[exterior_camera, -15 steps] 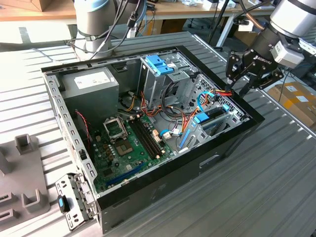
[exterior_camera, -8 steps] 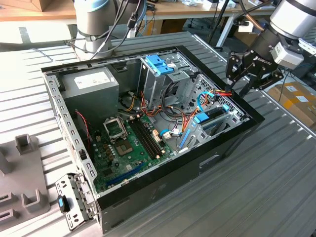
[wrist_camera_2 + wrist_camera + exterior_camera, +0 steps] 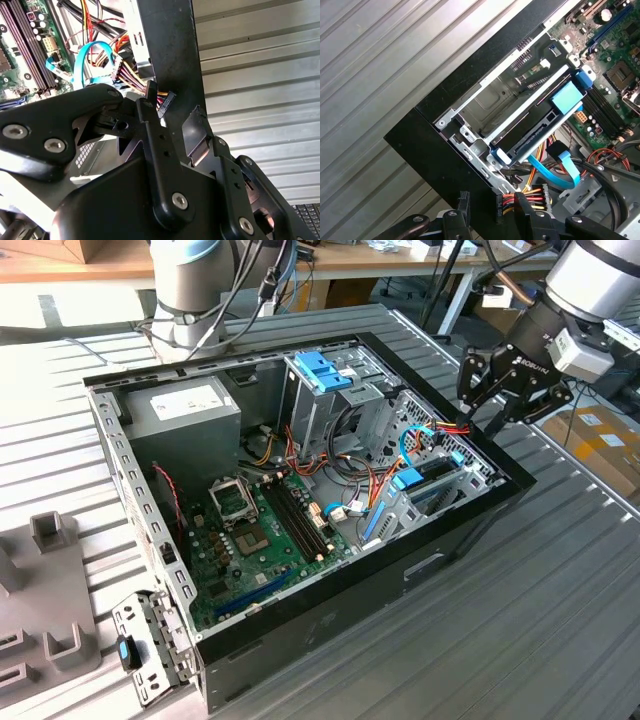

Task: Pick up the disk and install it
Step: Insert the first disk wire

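The disk (image 3: 437,490) stands on edge in the drive bay at the case corner on the exterior view's right, its blue side rails showing. In the first wrist view the disk (image 3: 540,120) sits between metal bay rails under a blue tab. My gripper (image 3: 492,400) hangs just above and outside that corner, over the black case wall, open and holding nothing. A black power connector (image 3: 504,205) on red, yellow and orange wires hangs between the fingertips of the gripper (image 3: 494,207). In the second wrist view the gripper (image 3: 172,115) straddles the case edge, with the same connector (image 3: 164,98) just beyond.
The open computer case (image 3: 440,560) lies on a ribbed metal table. Inside it are a grey power supply (image 3: 185,410), a green motherboard (image 3: 260,530), a bare blue bracket (image 3: 322,370) on the drive cage, and loose cables. A grey fixture (image 3: 50,580) stands at the left; a cardboard box (image 3: 600,440) sits at the right.
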Controlling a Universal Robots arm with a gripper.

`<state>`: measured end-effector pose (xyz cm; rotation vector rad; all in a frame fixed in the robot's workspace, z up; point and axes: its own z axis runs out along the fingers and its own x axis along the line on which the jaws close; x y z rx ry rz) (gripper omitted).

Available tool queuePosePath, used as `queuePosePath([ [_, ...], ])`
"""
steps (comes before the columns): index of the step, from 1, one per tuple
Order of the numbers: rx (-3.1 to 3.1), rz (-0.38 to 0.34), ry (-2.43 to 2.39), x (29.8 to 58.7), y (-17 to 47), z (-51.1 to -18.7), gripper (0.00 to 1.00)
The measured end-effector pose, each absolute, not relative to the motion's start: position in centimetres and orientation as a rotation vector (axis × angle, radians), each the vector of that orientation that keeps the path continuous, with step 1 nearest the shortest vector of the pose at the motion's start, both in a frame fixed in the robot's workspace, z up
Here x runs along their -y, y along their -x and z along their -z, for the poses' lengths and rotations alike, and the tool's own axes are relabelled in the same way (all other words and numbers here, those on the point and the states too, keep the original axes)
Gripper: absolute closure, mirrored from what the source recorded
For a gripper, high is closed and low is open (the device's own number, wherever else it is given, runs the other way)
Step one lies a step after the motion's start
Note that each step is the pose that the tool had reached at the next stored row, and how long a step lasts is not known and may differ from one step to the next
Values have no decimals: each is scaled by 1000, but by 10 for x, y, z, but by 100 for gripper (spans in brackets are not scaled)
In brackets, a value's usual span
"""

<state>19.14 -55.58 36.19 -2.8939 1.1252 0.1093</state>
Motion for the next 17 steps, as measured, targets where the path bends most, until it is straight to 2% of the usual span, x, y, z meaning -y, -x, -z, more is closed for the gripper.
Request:
queuePosePath([
  [11, -1125, -109, 2894, 556, -191, -361, 53],
  [12, -1125, -109, 2894, 556, -191, -361, 60],
  [13, -1125, -109, 2894, 556, -191, -361, 60],
  [16, -1125, -109, 2894, 556, -191, -361, 78],
  [17, -1125, -109, 2894, 556, -191, -361, 79],
])
